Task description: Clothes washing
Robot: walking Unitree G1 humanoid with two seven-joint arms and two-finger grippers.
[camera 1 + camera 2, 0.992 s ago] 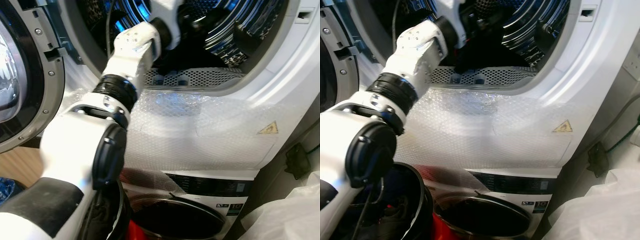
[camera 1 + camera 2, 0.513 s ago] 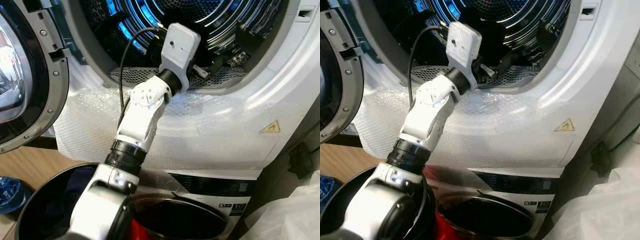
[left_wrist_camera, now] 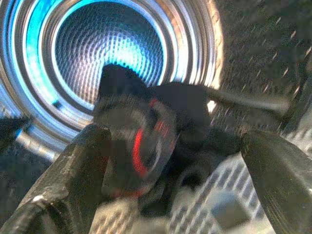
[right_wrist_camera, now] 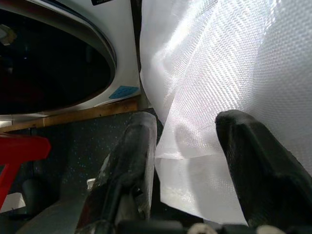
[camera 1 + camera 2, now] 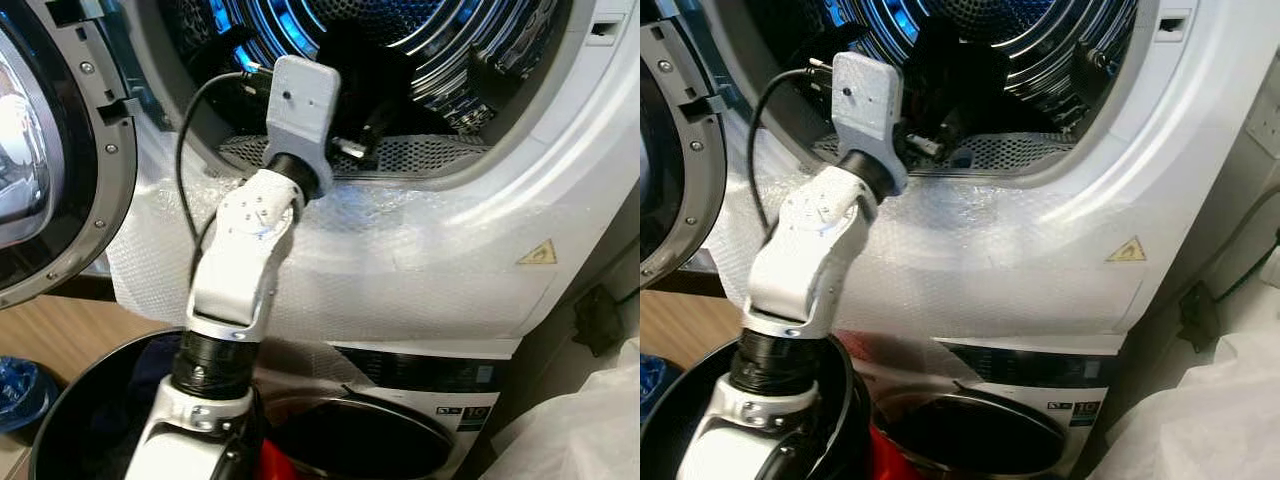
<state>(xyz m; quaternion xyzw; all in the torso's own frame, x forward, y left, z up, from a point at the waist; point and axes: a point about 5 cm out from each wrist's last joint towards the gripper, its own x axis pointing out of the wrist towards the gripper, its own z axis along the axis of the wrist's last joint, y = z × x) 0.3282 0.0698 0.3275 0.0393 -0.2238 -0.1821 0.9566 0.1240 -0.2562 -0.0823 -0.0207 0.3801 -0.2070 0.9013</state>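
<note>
Since half a second ago the left arm has swung leftward along the drum's mouth, its grey wrist camera box [image 5: 300, 105] now further left over the perforated lip. At its tip the left gripper [image 3: 170, 161] has its two black fingers [image 3: 73, 175] spread wide apart, holding nothing, pointed into the shiny ribbed steel drum [image 3: 112, 53] lit blue. Between those fingers lies a dark crumpled garment with a red-rimmed round patch [image 3: 146, 131], blurred, resting at the drum's front edge. Outward, clear bubble wrap [image 5: 400, 260] covers the white upper washing machine [image 5: 1200, 150] below the opening; its round grey-framed door [image 5: 60, 160] stands open to the left. Below sits a black round basket [image 5: 60, 440]. The right gripper [image 4: 187, 156], fingers parted, hangs beside a white woven plastic sack [image 4: 229, 63].
</note>
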